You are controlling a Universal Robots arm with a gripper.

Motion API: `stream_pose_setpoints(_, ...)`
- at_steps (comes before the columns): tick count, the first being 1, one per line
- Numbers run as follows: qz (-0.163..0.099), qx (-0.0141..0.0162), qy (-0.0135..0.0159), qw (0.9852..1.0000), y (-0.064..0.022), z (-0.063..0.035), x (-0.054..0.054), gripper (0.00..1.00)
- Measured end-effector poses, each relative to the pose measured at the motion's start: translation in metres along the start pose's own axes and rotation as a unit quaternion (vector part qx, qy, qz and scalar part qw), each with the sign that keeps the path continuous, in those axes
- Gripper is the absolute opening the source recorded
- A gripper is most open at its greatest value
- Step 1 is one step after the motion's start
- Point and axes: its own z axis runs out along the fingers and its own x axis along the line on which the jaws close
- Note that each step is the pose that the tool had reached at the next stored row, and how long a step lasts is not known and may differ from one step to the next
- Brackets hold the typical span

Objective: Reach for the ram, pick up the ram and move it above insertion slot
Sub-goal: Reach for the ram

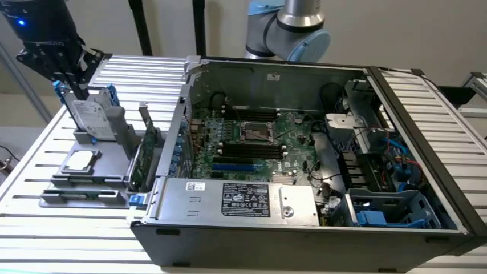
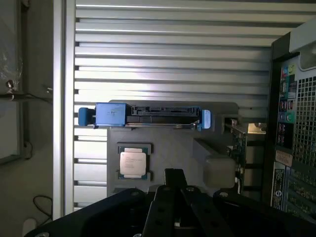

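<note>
Matte black gripper point(image 1: 79, 91), jaws pressed together, near the upright silver hard drive point(image 1: 93, 117)

Ribbed bare-metal table point(image 1: 152, 71) — matt grey plastic holder point(image 1: 116, 128), dark metal case point(image 1: 304, 242).

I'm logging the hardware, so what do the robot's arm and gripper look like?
The arm is silver-grey tubing with pale blue joint caps. The gripper is black with angular linkages, under a black housing carrying a small blue light.
</note>
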Motion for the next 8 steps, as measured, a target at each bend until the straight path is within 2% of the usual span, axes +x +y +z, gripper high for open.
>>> stream_pose_setpoints(3,0.0,0.0,0.0001,1.0,-0.0059,-0.0003,0.0,0.11)
stream_pose_setpoints(8,0.0,0.0,0.0,1.0,-0.0284,-0.001,0.001,0.11)
